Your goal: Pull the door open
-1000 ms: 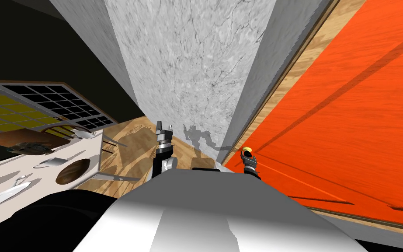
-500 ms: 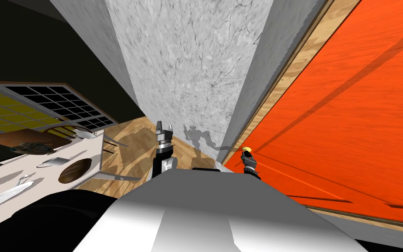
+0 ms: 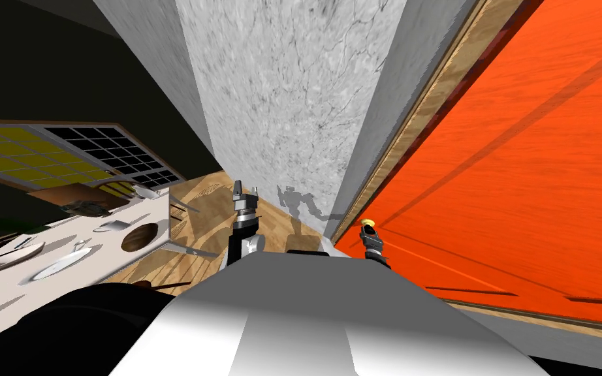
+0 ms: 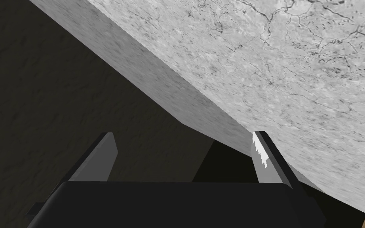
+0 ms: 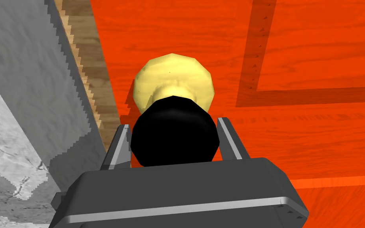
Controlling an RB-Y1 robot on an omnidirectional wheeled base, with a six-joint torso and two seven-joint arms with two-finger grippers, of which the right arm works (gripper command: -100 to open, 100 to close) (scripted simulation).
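Orange door [image 3: 522,163], wood-grained with recessed panel lines, fills the right side of the head view, just to the robot's right. It hangs in a light wooden frame [image 3: 424,117], and a narrow dark red strip shows between frame and door along the upper stretch. Its black knob [image 5: 175,134] stands out from a pale yellow round base [image 5: 172,77] close to the frame-side edge. The right hand [image 5: 173,123] is closed on this knob, one thin finger pressed against each side of it.

Left of the frame runs a plain grey jamb, then a grey marbled wall [image 3: 293,98] that carries the robot's shadow low down. The left hand [image 3: 245,192] is raised in front of this wall, over the wooden plank floor [image 3: 208,202], its fingers spread wide apart and holding nothing.

Farther left stands a white desk [image 3: 162,215] set with pale plates, cutlery and a round brown piece. Beyond it are a gridded window [image 3: 97,147] and a dark wall.
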